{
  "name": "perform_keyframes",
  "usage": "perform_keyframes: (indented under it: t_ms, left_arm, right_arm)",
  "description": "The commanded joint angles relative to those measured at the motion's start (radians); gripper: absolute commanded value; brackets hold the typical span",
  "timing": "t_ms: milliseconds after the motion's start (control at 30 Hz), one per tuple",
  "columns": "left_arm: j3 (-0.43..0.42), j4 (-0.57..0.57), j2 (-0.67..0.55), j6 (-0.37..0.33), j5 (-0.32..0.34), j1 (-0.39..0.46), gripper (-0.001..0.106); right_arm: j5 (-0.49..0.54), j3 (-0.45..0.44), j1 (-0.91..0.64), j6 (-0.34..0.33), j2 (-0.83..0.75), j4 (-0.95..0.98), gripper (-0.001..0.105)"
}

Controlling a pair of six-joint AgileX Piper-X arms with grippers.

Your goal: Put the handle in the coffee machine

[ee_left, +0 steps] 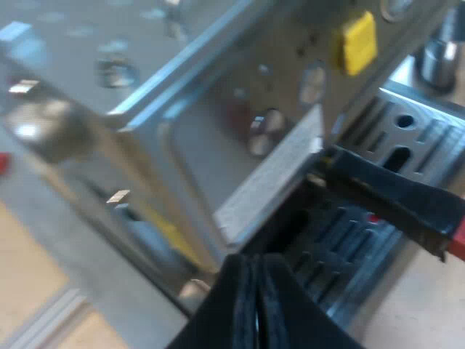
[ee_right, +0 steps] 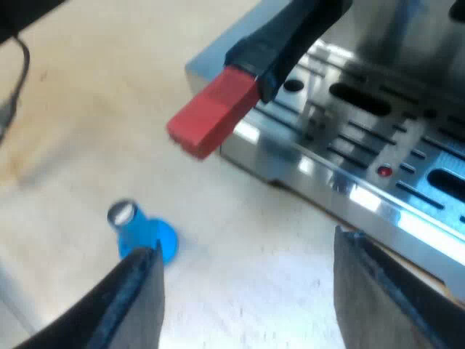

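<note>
The holder's dark handle (ee_left: pixel 396 198) with its red end (ee_left: pixel 456 249) sticks out from under the espresso machine's front (ee_left: pixel 290 109), above the drip tray grate (ee_left: pixel 349 247). My left gripper (ee_left: pixel 256 309) is shut with nothing in it, close under the machine's front edge and apart from the handle. In the right wrist view the red end (ee_right: pixel 214 113) hangs over the tray's corner. My right gripper (ee_right: pixel 247 243) is open over the wooden table, below the handle and not touching it. The holder's metal head is hidden.
A blue tamper (ee_right: pixel 143 234) stands on the wooden table (ee_right: pixel 94 109) near one right finger (ee_right: pixel 138 298). The steel drip tray (ee_right: pixel 378 131) has slots and a small red dot. A yellow button (ee_left: pixel 359 43) and round knobs sit on the machine's front panel.
</note>
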Motion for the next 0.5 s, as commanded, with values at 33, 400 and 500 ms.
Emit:
perform_keyframes:
  t_ms: [33,400,500]
  left_arm:
    - [-0.008,-0.012,-0.049,-0.022,-0.011,0.025,0.016]
    - [-0.058,0.111,-0.143,-0.025,-0.055,0.063,0.052]
    - [-0.106,0.125,-0.143,-0.066,-0.063,0.063,0.052]
  right_arm:
    - [-0.026,-0.041,-0.016,-0.033,-0.01,0.078,0.054]
    - [-0.075,-0.172,-0.212,-0.078,-0.013,0.181,0.054]
    - [-0.075,-0.229,-0.277,-0.101,-0.013,0.274,0.054]
